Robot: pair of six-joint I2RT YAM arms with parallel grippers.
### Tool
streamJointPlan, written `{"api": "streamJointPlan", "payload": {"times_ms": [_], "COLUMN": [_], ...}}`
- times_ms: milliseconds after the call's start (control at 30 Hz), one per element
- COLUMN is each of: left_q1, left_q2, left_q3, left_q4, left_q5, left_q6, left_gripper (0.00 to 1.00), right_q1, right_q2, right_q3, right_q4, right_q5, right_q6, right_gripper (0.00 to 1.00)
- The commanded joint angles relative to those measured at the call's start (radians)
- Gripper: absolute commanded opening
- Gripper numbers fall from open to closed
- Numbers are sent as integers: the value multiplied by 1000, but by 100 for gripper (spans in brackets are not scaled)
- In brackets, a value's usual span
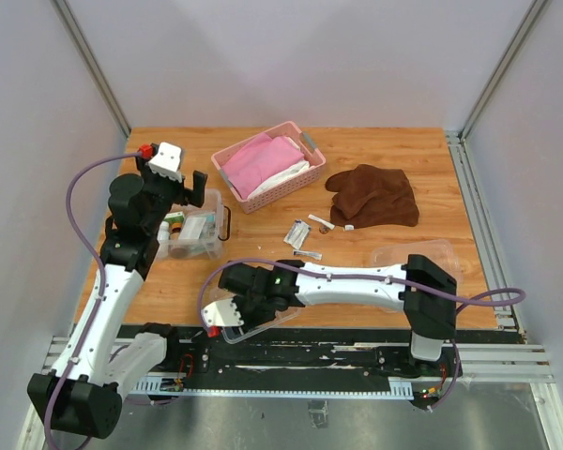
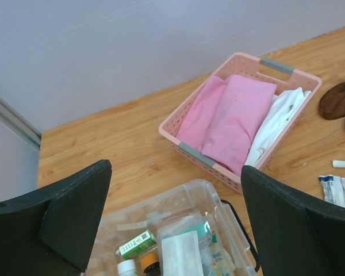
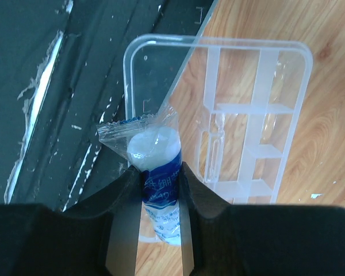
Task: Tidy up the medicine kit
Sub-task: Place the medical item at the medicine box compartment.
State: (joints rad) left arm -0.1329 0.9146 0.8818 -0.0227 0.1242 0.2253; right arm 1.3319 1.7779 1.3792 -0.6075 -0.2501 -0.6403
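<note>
Between the fingers of the right gripper [image 3: 161, 175] sits a packet [image 3: 154, 150]: a white roll in clear wrap with blue print. The jaws are clamped on its lower half, and its sealed upper end sticks out toward 12 o'clock in the wrist view. Just beyond it, from 12 round to 2 o'clock, lies the divided clear tray [image 3: 218, 41]. It rests partly on the wooden table [image 1: 394, 150] and partly over the dark strip at the near edge. From above, this gripper and the tray are at 6 o'clock on the table.

The left gripper [image 2: 173, 172] hangs with its jaws spread wide and nothing between them, above the clear box [image 2: 210, 188] at 9 o'clock on the table. The box holds a small green-and-white carton [image 2: 137, 243], a white-capped bottle [image 2: 126, 267] and a flat white sachet [image 2: 181, 253], and a dark handle [image 2: 241, 230] hangs on its 3 o'clock side.

A pink basket [image 1: 227, 167] with pink cloth [image 1: 263, 161] stands at 12 o'clock, and a brown cloth [image 1: 375, 195] lies at 2 o'clock. Several loose packets [image 1: 300, 232] lie near the centre, and a clear lid [image 1: 415, 253] lies at 4 o'clock.
</note>
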Motion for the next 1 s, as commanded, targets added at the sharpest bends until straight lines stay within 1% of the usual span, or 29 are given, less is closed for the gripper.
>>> {"api": "streamJointPlan", "payload": {"times_ms": [0,133,233,567,767,967], "left_q1": [10,12,12,12,12,12], "left_q2": [-32,-44,-63,-91,-111,-125], "left_q3": [-20,-32,-44,-44,-68,-81], "left_q4": [47,47,54,54,69,79], "left_q5": [18,41,45,69,86,98], "left_q6": [-10,-11,-3,-4,-1,2], "left_gripper": [99,99,99,99,99,99], "right_q1": [29,31,32,48,49,49], "right_q2": [52,115,159,247,270,275], "right_q3": [77,136,173,208,210,207], "right_q4": [-20,-42,-71,-104,-105,-104], "right_q5": [91,108,93,74,72,80], "right_q6": [73,95,108,133,136,138], "right_gripper": [20,20,21,24,28,36]}}
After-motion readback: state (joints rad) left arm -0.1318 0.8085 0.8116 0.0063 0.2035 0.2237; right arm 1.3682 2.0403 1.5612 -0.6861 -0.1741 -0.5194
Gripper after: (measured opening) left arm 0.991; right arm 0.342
